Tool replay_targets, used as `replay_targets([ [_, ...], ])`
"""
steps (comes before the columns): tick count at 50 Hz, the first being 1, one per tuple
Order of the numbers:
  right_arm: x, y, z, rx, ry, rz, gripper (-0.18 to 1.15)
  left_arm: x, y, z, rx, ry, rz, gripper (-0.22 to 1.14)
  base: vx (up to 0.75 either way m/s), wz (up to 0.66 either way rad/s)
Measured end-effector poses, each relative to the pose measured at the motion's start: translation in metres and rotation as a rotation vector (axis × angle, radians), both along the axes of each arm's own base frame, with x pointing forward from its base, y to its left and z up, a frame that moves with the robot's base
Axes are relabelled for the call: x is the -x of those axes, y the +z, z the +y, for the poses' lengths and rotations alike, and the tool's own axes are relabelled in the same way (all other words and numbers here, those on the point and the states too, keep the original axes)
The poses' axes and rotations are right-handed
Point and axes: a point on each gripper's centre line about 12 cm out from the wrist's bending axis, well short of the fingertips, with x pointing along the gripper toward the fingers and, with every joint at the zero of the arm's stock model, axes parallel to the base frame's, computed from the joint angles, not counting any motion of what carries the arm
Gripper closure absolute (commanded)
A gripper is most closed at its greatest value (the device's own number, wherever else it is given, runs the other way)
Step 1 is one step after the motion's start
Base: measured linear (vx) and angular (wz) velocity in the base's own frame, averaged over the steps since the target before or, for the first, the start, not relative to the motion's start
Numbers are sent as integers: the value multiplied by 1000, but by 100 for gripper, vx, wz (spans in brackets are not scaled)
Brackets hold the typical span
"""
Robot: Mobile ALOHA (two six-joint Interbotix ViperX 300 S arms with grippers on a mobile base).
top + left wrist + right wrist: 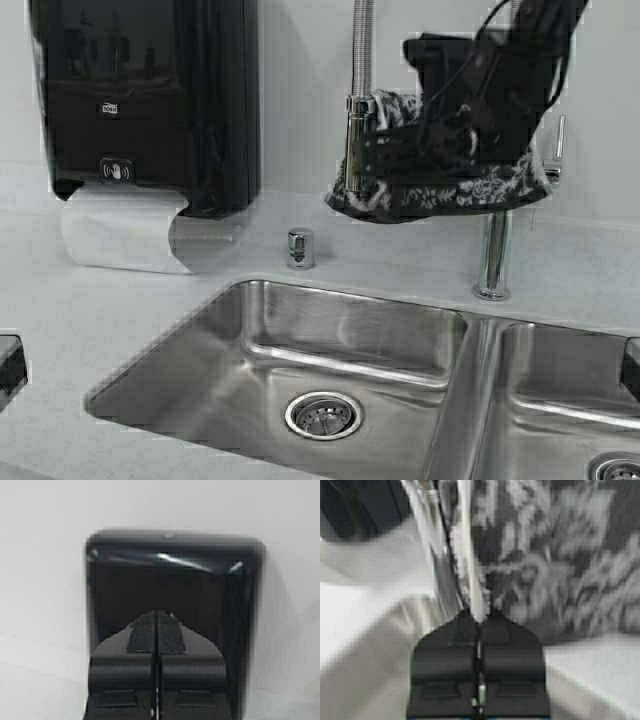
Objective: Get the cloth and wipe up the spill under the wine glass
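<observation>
— Hanging where, the cloth [440, 185]?
— Draped over the faucet [361, 60] behind the double sink [300, 350], dark with pale leaf print, bunched around the spray head, lower edge sagging above the counter [90, 310].
— And the right gripper [479, 617]?
— Raised at the faucet, up against the cloth. Fingers [507, 635] pressed together, tips at a pale fold of the fabric beside the chrome hose; whether actually pinching it, cannot tell. Seen from above, mostly a dark mass of arm and cables over the towel.
— Left gripper [156, 617]?
— Pads [142, 635] closed flat against each other, holding nothing, pointed at the black paper towel dispenser [150, 100] on the wall. Not showing in the overhead view.
— Around the sink?
— White paper sheet [120, 230] hanging from the dispenser, small chrome cap [300, 247] on the counter behind the left basin, round drain strainer [323, 414] in that basin.
— Wine glass?
— Not visible from any camera.
</observation>
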Motion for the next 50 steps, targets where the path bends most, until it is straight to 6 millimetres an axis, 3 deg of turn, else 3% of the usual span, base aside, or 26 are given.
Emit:
replay_targets([
  [17, 16, 137, -6, -23, 41, -254, 91, 3, -2, 0, 17, -3, 5, 89, -1, -2],
  [36, 28, 275, -7, -27, 72, -445, 91, 2, -4, 0, 17, -3, 21, 89, -4, -7],
  [43, 43, 315, -13, -46, 85, -480, 91, 2, -5, 0, 17, -3, 23, 89, -6, -6],
  [50, 61, 337, -20, -58, 99, -493, 91, 2, -5, 0, 17, -3, 23, 89, -7, -5],
])
